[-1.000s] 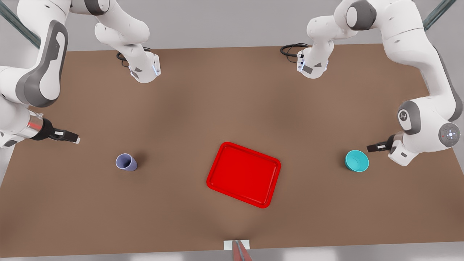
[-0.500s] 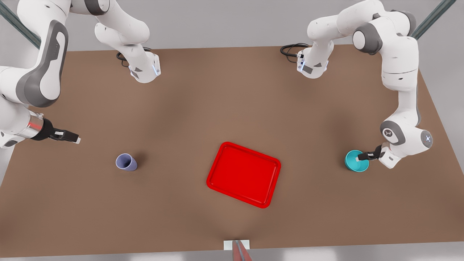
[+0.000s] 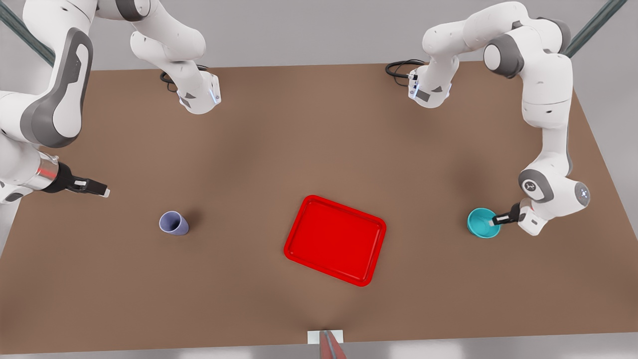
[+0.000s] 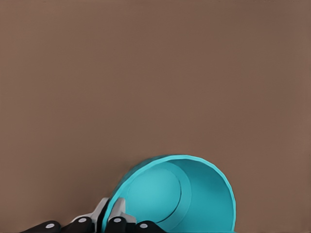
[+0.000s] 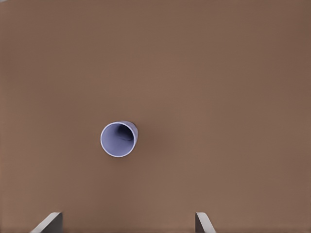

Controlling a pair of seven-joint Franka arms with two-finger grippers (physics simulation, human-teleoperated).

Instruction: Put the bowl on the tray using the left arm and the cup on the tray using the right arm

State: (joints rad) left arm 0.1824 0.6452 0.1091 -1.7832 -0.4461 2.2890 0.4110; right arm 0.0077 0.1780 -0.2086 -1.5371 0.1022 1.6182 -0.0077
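The teal bowl point(image 3: 482, 223) stands at the front view's right, well apart from the red tray point(image 3: 335, 240) in the middle. My left gripper point(image 3: 496, 221) is shut on the bowl's point(image 4: 175, 194) rim, one finger inside the wall and one outside point(image 4: 104, 219). The lavender cup point(image 3: 173, 223) stands upright on the table at the front view's left. My right gripper point(image 3: 94, 188) hangs above and beyond it, towards the table's edge. The cup point(image 5: 118, 139) lies ahead of that open right gripper point(image 5: 127, 224), whose fingertips point(image 5: 48, 222) are wide apart with nothing between them.
Brown table point(image 3: 279, 144) with both arm bases at the back, black cables point(image 3: 400, 67) beside them. A small white block point(image 3: 325, 336) sits at the front edge. Open tabletop lies between the tray and each vessel.
The left arm swung down and its gripper closed on the bowl's rim; the bowl has shifted a little towards the tray. The right arm and the cup have not moved.
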